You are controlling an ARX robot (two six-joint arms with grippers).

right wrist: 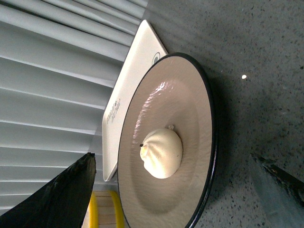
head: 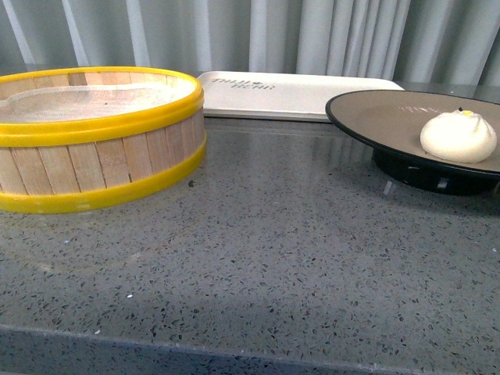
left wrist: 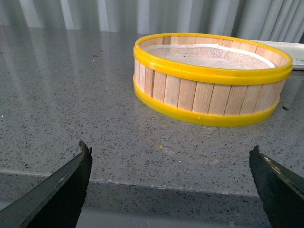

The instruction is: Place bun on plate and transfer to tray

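The cream-white bun (head: 458, 136) sits on the beige plate (head: 375, 117) with the black rim, at the right of the front view. The cream-white tray (head: 312, 95) lies flat behind the plate, against the curtain. In the right wrist view the bun (right wrist: 162, 153) rests near the middle of the plate (right wrist: 190, 109), and the tray (right wrist: 130, 90) lies beyond it. My right gripper (right wrist: 173, 166) is open, its jaws wide apart on either side of the plate and short of it. My left gripper (left wrist: 170, 154) is open and empty over the counter's front edge. Neither gripper shows in the front view.
A round wooden steamer basket (head: 94, 137) with yellow rims stands at the left; it also shows in the left wrist view (left wrist: 209, 78), beyond my left gripper. It looks empty. The grey speckled counter (head: 258, 250) ends at a front edge. A grey curtain hangs behind.
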